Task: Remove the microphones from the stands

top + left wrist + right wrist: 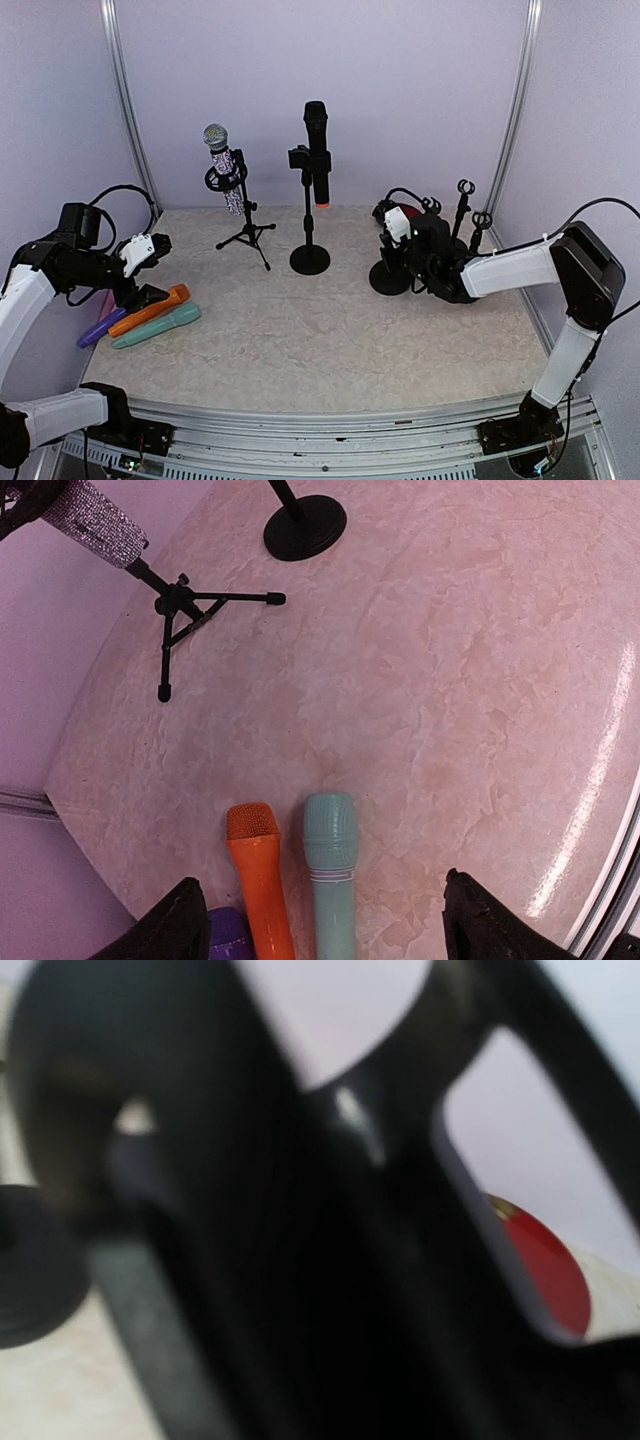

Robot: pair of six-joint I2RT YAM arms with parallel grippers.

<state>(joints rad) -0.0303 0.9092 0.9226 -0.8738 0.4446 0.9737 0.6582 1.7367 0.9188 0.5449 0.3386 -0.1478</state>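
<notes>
A glittery silver microphone (pixel 222 165) sits tilted in a tripod stand (pixel 246 232) at the back left. A black microphone (pixel 317 150) stands upright in a round-base stand (pixel 309 258) at the back centre. My left gripper (pixel 148 294) (pixel 330 935) is open and empty, its jaws spread over the orange microphone (pixel 256 872) and teal microphone (pixel 330 865) lying on the table. My right gripper (pixel 398 252) is pressed against a black stand (pixel 388 277) on the right. Its wrist view is filled with blurred black parts and a red object (pixel 541 1272), and its fingers are hidden.
A purple microphone (pixel 228 932) lies left of the orange one. Two thin black stands (pixel 463 205) rise behind my right arm. A red object (pixel 392 211) lies behind the right gripper. Walls enclose the table on three sides, and a metal rail runs along the front.
</notes>
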